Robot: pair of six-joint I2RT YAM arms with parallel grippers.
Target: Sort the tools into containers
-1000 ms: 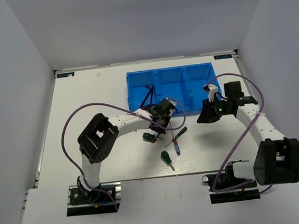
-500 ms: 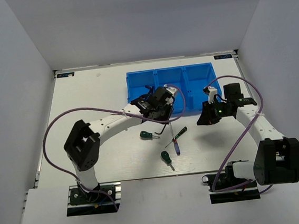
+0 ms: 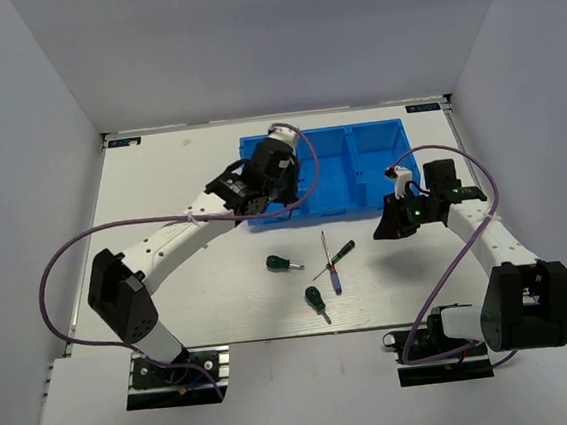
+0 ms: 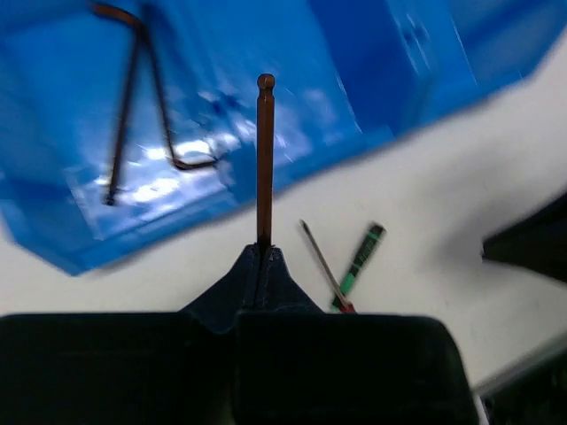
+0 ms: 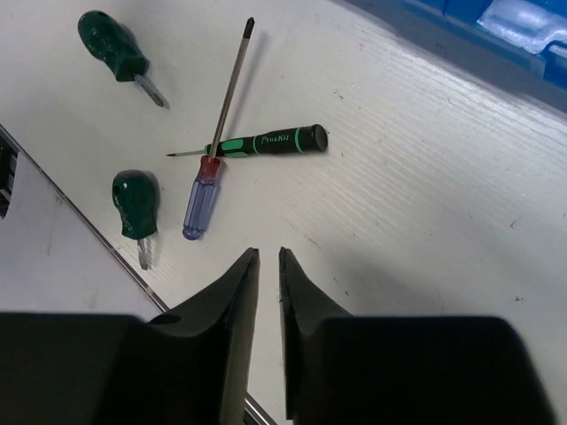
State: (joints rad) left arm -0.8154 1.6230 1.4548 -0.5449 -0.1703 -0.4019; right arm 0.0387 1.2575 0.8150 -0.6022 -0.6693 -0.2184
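Seen from above, the left gripper (image 3: 265,174) is hovering over the left compartment of the blue tray (image 3: 376,129) at the far side of the bench (image 3: 169,173), while the right gripper (image 3: 390,224) is hanging above the bench just in front of the tray's right end. Four screwdrivers are lying loose on the bench between the arms: two stubby green screwdrivers (image 3: 285,264) and, crossing each other, a blue-handled screwdriver (image 3: 335,280) and a green-and-black screwdriver (image 3: 343,252). In the left wrist view, the left gripper is clamping tight on a dark hex key (image 4: 264,159), whose long shaft is pointing straight out over the tray, where two more hex keys (image 4: 128,97) are lying on the compartment floor. In the right wrist view, the right gripper is holding nothing, its fingers (image 5: 232,292) standing only a narrow slit apart above bare bench, with the four screwdrivers lying well beyond their tips and the tray's edge showing at the upper right.
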